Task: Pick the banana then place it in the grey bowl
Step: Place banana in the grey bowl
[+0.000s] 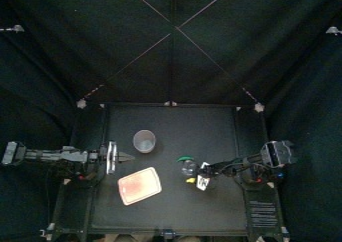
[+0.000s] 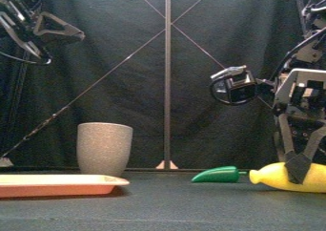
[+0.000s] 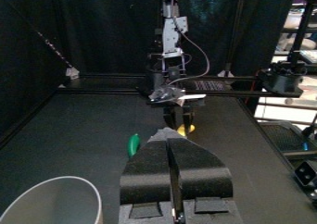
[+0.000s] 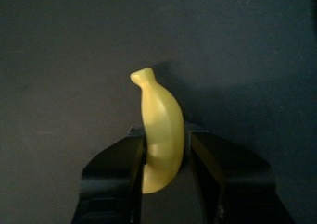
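While the right gripper (image 2: pixel 298 166) stands low over the table (image 2: pixel 152 204), we see its two fingers (image 4: pixel 119 168) drawn narrow around the banana (image 4: pixel 158 107), one against each flank of the yellow fruit about halfway along its length. The stem end sticks out well past the fingertips, and the thick end extends past them on the other side. From the front we find the banana lying at table level under those fingers, though we cannot tell whether it rests its full weight on the surface. A green toy (image 2: pixel 219 175) lies near one end of the banana, on the side of the right fingers that faces the other arm; from above we see it set slightly apart from the fruit. Well apart from the right fingers, toward the left arm, the grey cup (image 2: pixel 105 149) stands upright with its mouth open and nothing visible inside. The pink tray (image 2: pixel 57 184) lies flat between the two grippers, nearer the table's front than the cup. The left gripper (image 3: pixel 172 144) hangs above the table's left side with its fingers pressed together, only a thin line between them and nothing held. The cup's rim shows close beside those fingers, and the banana lies far ahead of their tips.
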